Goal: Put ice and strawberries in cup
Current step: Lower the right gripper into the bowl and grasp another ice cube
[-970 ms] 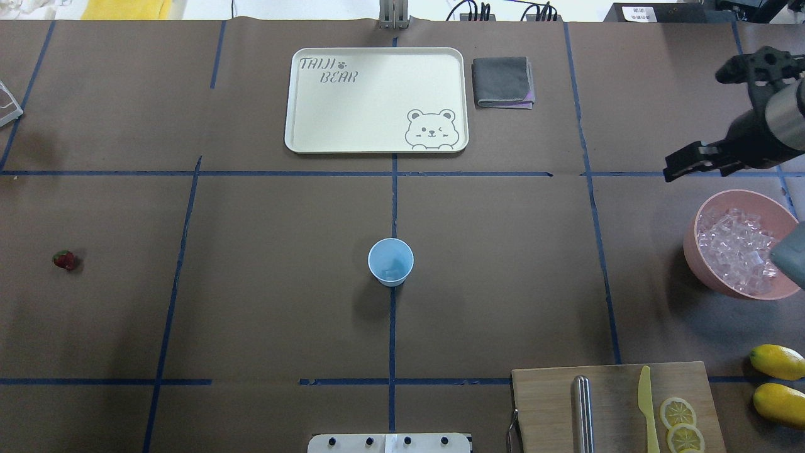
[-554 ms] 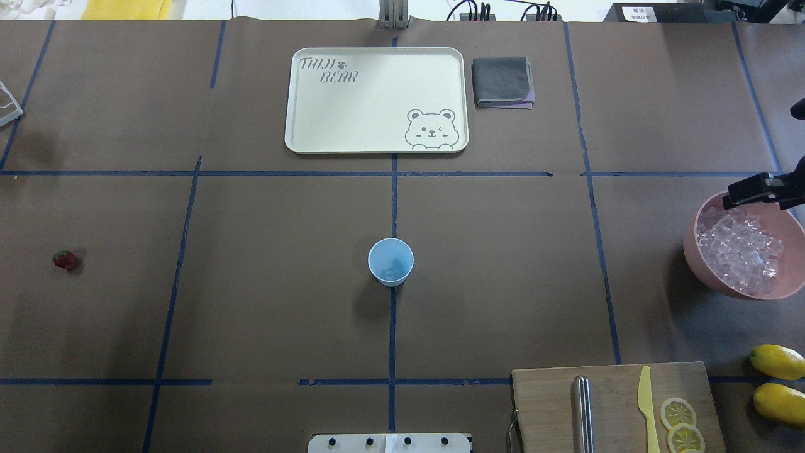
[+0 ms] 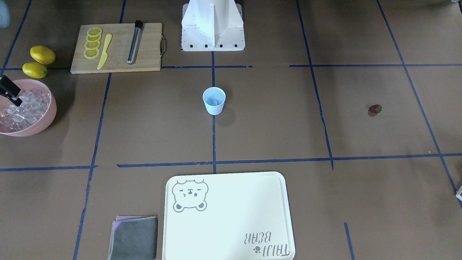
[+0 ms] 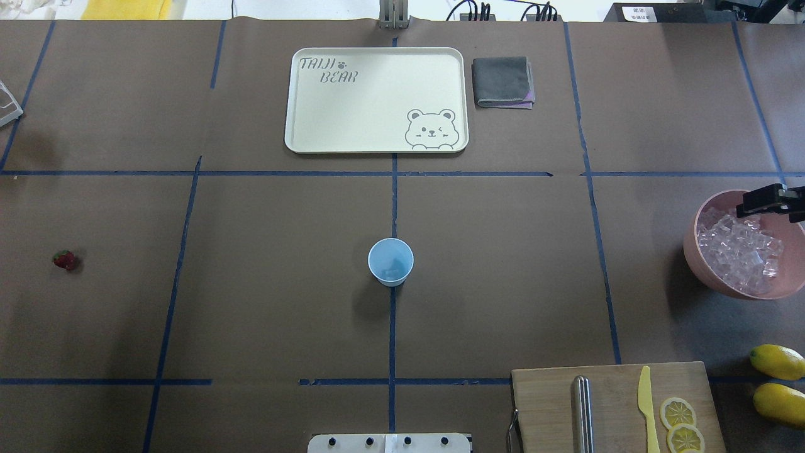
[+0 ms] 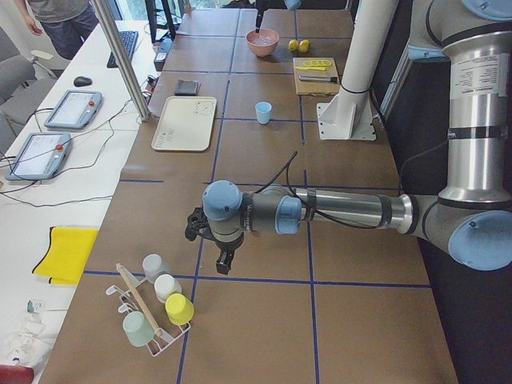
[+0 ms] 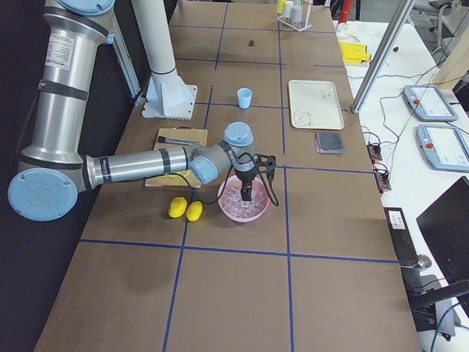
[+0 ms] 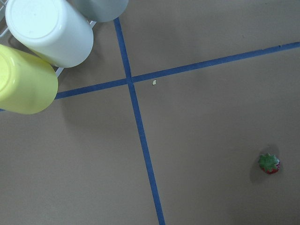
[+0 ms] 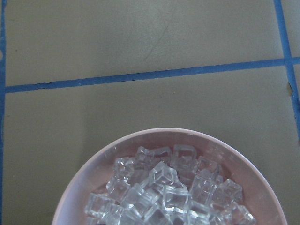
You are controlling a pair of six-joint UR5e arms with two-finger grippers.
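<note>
The pale blue cup (image 4: pixel 390 262) stands upright at the table's middle, with a pale glint like an ice cube inside. The strawberry (image 4: pixel 64 260) lies alone at the far left and shows in the left wrist view (image 7: pixel 269 163). The ice (image 4: pixel 739 251) fills the pink bowl (image 4: pixel 692 251) at the right edge. My right gripper (image 6: pixel 249 183) hangs over the bowl; one black finger (image 4: pixel 768 200) shows above the far rim, the other lies off frame, so it reads as open. My left gripper (image 5: pixel 226 258) hovers near a cup rack; I cannot tell its state.
A cream tray (image 4: pixel 377 100) and a grey cloth (image 4: pixel 503 82) lie at the back. A cutting board (image 4: pixel 616 402) with knife, metal rod and lemon slices sits front right, beside two lemons (image 4: pixel 778 362). The cup rack (image 5: pixel 152 308) stands at the left end.
My right gripper has moved right and toward the bowl; most of it has left the overhead view, and one finger now hangs over the bowl's far rim. Cup and strawberry have not moved.
</note>
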